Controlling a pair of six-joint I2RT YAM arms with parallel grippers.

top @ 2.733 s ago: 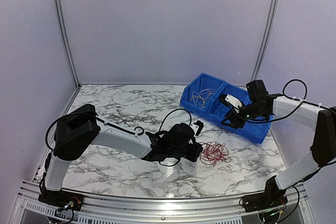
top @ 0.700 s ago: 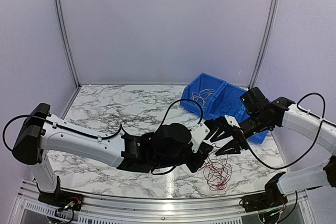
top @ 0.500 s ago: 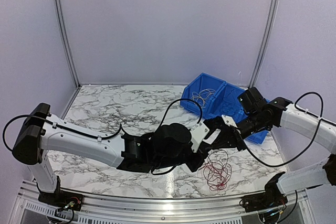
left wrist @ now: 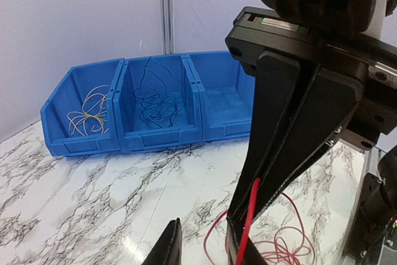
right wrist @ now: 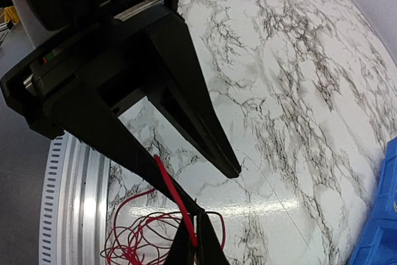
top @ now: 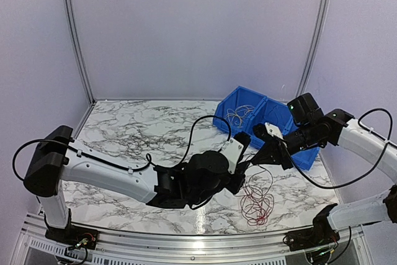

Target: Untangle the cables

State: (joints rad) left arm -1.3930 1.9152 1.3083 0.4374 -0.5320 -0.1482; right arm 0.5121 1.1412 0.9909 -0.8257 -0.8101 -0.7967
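Observation:
A red cable (right wrist: 173, 197) hangs slack from my right gripper (right wrist: 198, 218), which is shut on it, down to a loose red bundle of cables (top: 256, 198) on the marble table. My left gripper (left wrist: 201, 231) stands open right beside it; the red strand (left wrist: 251, 209) lies along its right finger, and the left finger is apart from it. In the top view both grippers meet above the table's middle right, left gripper (top: 243, 153) and right gripper (top: 256, 161). Tan cables (left wrist: 87, 113) and dark cables (left wrist: 155, 97) lie in separate compartments of a blue bin.
The blue bin (top: 231, 127) with three compartments stands at the back right; its third compartment (left wrist: 223, 100) holds nothing I can see. The metal table rail (right wrist: 74, 203) runs along the near edge, close to the red bundle.
My left gripper has opened and no longer pinches the red cable. My right gripper, open at first, shut on the cable, then drew it slightly back and to the right.

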